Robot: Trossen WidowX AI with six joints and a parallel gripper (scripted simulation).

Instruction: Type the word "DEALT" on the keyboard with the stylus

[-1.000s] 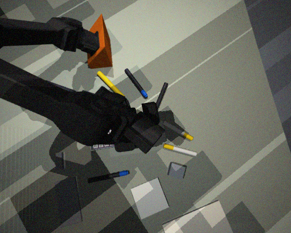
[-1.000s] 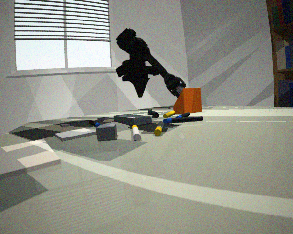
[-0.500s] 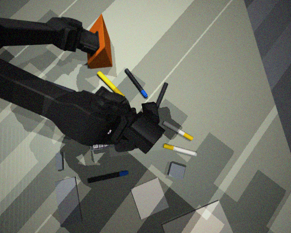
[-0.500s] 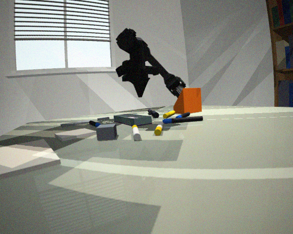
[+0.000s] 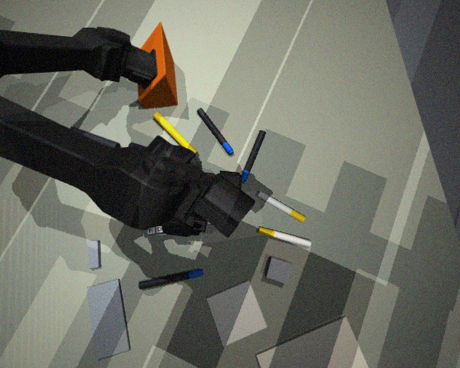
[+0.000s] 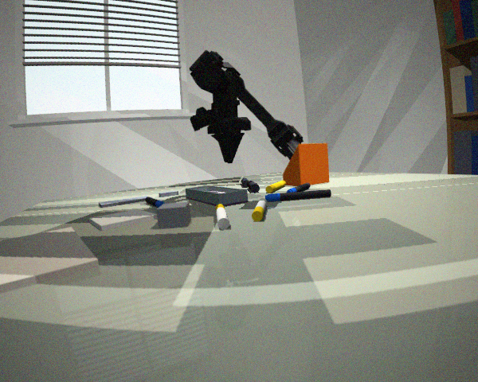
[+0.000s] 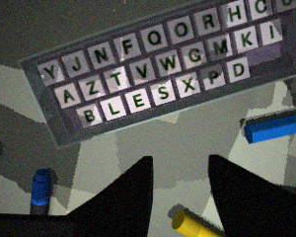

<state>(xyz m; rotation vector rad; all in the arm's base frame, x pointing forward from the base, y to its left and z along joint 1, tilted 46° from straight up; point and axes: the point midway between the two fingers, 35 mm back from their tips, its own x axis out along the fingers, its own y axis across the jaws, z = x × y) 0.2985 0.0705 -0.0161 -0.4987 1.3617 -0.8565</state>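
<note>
My gripper (image 6: 229, 159) (image 7: 180, 164) is partly open and empty, above the desk. In the wrist view the keyboard (image 7: 46, 101) (image 6: 201, 196) lies tilted ahead of the fingertips, its letter keys showing. In the top view the arm hides most of it and the fingertips. Several pens lie around; which is the stylus I cannot tell. They include a yellow pen (image 5: 175, 133) (image 6: 276, 186), dark blue-ended pens (image 5: 214, 130) (image 5: 254, 154) (image 5: 169, 279), and white-and-yellow pens (image 5: 280, 205) (image 5: 285, 236). A yellow pen end (image 7: 185, 223) shows below and between the fingers in the wrist view.
An orange wedge (image 5: 159, 93) (image 6: 313, 164) stands at the end of a second dark arm-like part (image 5: 103, 55). A small grey block (image 5: 279, 271) (image 6: 174, 214) and flat slabs (image 5: 236, 313) (image 5: 108, 317) lie on the keyboard's other side.
</note>
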